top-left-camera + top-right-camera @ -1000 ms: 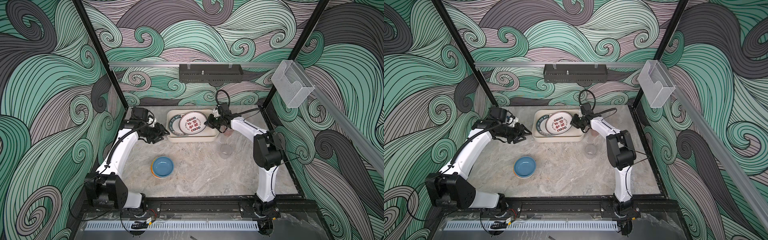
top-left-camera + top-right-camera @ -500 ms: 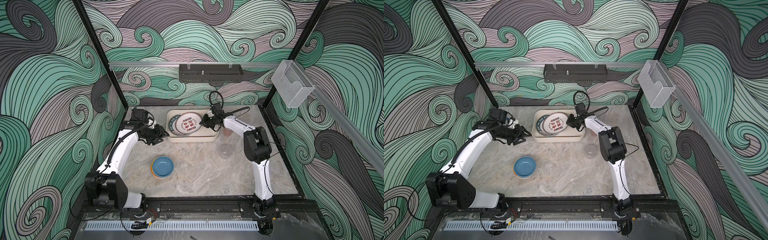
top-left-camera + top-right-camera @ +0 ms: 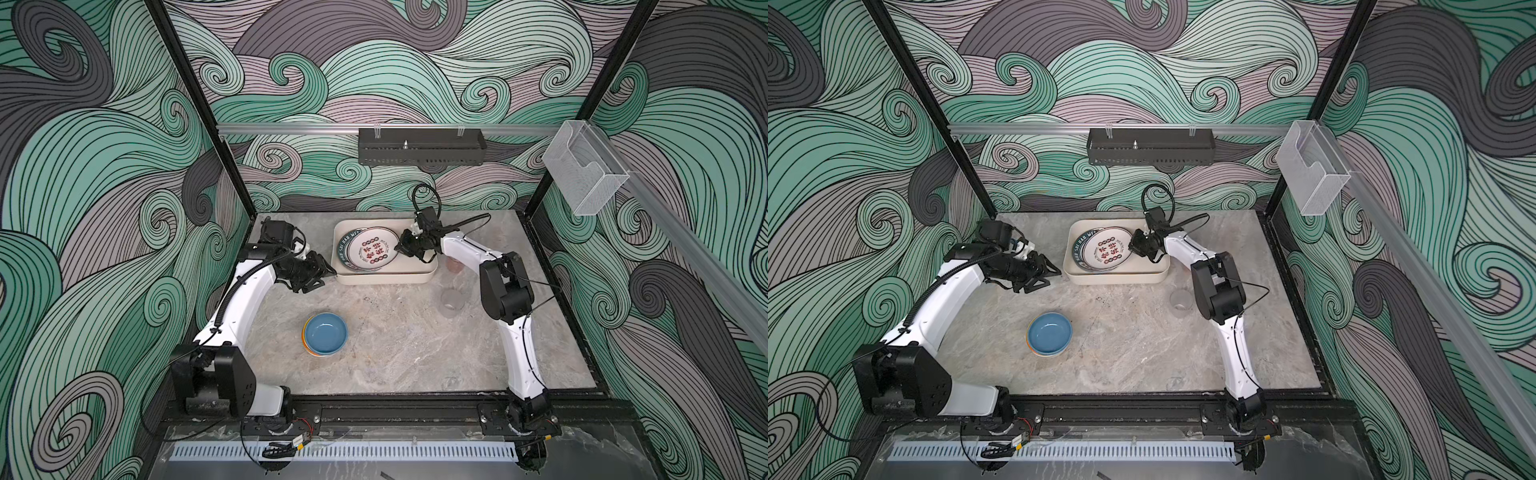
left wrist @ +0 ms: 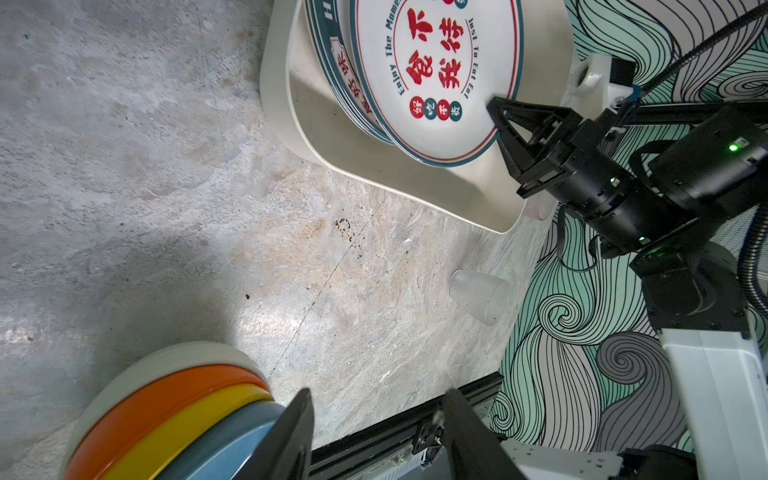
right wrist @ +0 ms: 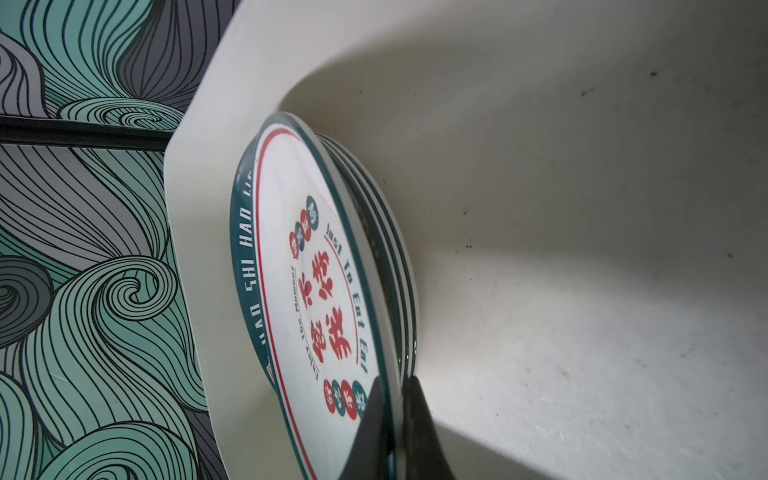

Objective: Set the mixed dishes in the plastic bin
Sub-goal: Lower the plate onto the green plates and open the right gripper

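Jaws of the right gripper [image 5: 392, 401] pinch shut on the rim of the top plate [image 3: 371, 252], which we see tilted over the stacked plates [image 3: 341, 249] inside the plastic bin [image 3: 386, 279], its free edge toward the bin's left wall and bare bin floor on the gripper's side; release looks to us the coming move. Our left gripper [image 3: 325, 275] hangs half open and empty just outside that wall, nearer the bowl stack [image 3: 325, 333] on the marble counter [image 3: 395, 353]; one translucent cup [image 3: 451, 301] and a second cup [image 3: 455, 266] stand beside the right arm.
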Controlling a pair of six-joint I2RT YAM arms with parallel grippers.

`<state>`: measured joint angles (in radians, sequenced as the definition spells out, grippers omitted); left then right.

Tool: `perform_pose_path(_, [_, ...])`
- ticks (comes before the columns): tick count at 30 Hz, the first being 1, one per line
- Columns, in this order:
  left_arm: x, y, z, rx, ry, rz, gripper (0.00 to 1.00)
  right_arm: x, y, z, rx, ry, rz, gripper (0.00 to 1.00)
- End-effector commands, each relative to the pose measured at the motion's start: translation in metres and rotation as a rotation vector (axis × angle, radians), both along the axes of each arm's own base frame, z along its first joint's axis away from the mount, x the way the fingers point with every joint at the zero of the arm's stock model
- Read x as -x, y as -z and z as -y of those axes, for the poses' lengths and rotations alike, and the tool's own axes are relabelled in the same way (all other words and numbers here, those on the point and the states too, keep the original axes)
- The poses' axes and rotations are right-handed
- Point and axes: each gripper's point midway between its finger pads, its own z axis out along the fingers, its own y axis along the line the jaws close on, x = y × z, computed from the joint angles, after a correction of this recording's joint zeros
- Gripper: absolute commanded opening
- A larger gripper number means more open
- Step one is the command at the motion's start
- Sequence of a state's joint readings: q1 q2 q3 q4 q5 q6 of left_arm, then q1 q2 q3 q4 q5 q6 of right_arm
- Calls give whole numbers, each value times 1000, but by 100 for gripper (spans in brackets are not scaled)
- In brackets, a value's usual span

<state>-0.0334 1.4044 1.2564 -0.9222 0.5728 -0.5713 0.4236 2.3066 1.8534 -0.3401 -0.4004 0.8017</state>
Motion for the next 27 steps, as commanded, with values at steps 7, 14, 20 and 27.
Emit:
perform_pose_path(7, [3,-1,-1,16,8,1,53,-6,-3,-14,-20,-19,20,0])
perform_pose_path(14, [5,0,-1,16,7,-1,53,-5,3,-21,-10,-33,10,2])
perform_pose_path(20, [6,0,-2,16,5,-2,53,0,11,-22,17,-41,-23,17])
perform_pose_path(27, [8,1,-2,17,2,-6,53,4,14,-25,43,-63,-43,30])
